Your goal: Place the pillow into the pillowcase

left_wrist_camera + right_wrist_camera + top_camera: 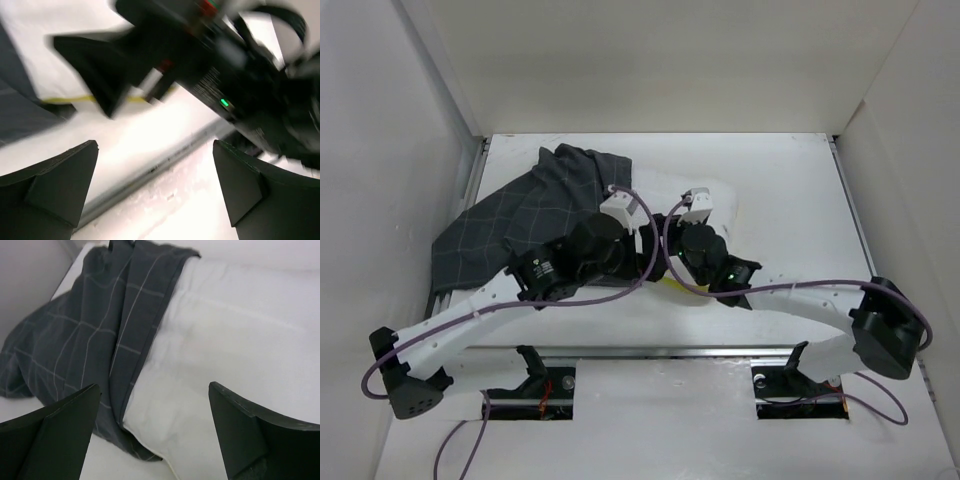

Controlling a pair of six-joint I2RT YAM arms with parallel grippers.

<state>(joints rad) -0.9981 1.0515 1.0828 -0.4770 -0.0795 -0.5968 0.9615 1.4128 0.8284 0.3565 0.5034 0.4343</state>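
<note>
Top view: pillowcase (510, 225) lies crumpled at about 10 o'clock on the white table (790, 180), close to the left wall. Pillow (240, 330) sits mid-table, just at 3 o'clock of the case, largely under both wrists.

Right wrist view: case fills 9 to 11 o'clock, pillow 12 to 5 o'clock. The dark hem lies over the pillow's left edge, touching it. Cannot tell whether that end is inside the sack.

Right gripper (154, 387): fingers spread wide above the pillow near the hem, nothing between them.

Left gripper (155, 150): fingers likewise wide apart and empty. This view is blurred. It shows the right arm (235, 75) at 1 o'clock, the pillow's yellow band (75, 99) at 10 o'clock, and a metal rail (165, 162) running across the table below.

Top view: both wrists crowd together over the pillow's near side.
</note>
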